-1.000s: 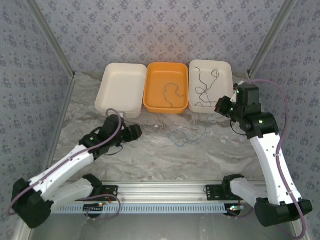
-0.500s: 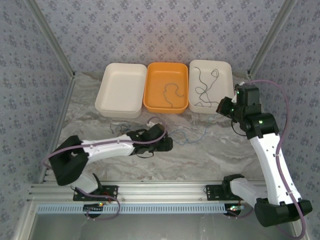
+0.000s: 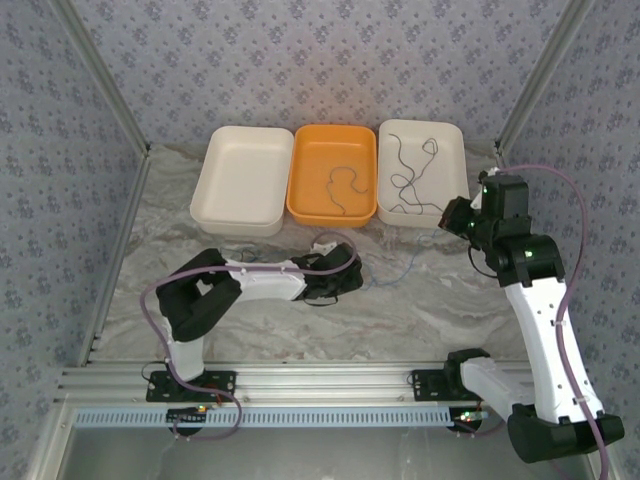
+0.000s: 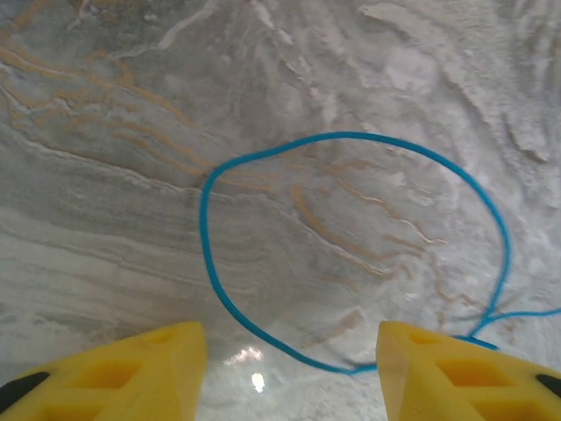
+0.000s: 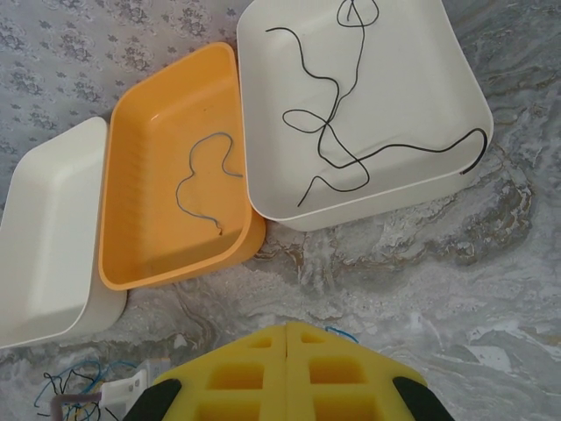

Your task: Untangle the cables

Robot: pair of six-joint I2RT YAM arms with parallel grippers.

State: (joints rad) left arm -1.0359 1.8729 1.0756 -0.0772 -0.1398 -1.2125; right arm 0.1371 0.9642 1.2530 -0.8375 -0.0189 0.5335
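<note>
Blue cable (image 4: pixel 203 228) loop at the left end effector (image 4: pixel 289 351), fingers apart, arm reached farther right, right end effector (image 5: pixel 287 338) together

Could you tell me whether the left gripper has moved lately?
Yes: the left gripper moved right, from near the left white plastic tray to near the orange plastic tray.

The blue cable (image 4: pixel 204 230) forms one open loop at frame centre, flat on the marbled table (image 4: pixel 114 114). The left gripper (image 4: pixel 289 344) occupies the lower edge, jaws apart, with the loop's lower arc between them.
</note>
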